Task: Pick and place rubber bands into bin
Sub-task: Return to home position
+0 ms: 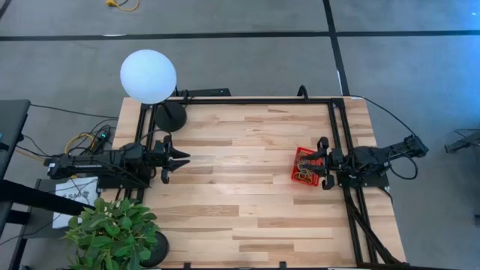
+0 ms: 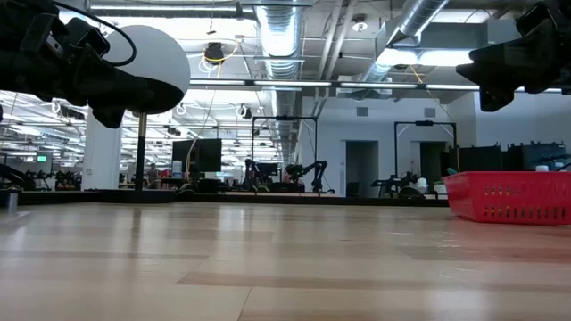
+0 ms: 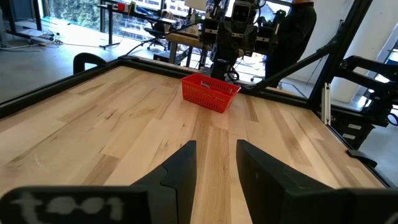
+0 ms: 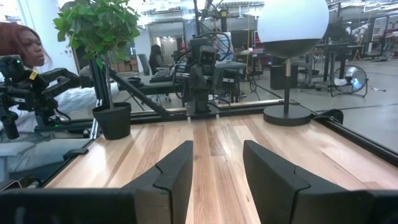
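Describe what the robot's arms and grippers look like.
Both are black and built of slim jointed segments: the left arm and the right arm. Each ends in a gripper with two dark, angular, wedge-shaped fingers. The left gripper has a blurred white marking on its body; the right gripper has the same shape. A thin black cable loops beside the right arm.

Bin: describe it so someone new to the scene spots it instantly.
On the wooden table, look to the right edge, just in front of the right claw. The bin is a small red mesh basket with rubber bands inside. It is the only red thing on the table; the lamp and plant stand at the far left.
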